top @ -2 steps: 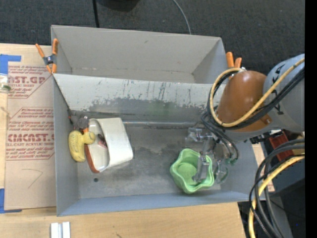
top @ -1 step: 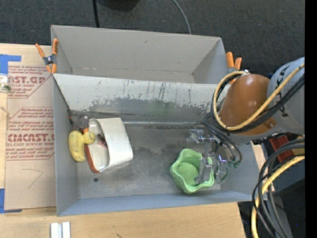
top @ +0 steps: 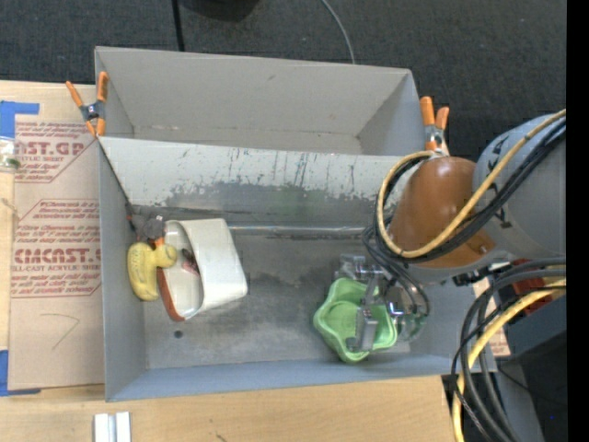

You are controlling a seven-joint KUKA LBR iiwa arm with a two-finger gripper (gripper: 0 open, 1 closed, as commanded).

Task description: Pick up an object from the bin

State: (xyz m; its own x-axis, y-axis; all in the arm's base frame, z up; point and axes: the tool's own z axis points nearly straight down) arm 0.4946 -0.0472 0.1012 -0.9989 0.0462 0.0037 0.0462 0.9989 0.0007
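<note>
My gripper point(top: 373, 325) is low in the bin's front right corner, its metal fingers down on a crumpled green plastic thing point(top: 337, 320). The fingers stand against the green thing's right part, which bulges out to their left and below them. I cannot make out the gap between the fingers.
At the bin's left side lies a white cup-like container point(top: 213, 263) on its side with a red-brown rim point(top: 170, 297), and a yellow rubber duck point(top: 144, 267) against the left wall. The arm with its orange cover and cables hangs over the right rim.
</note>
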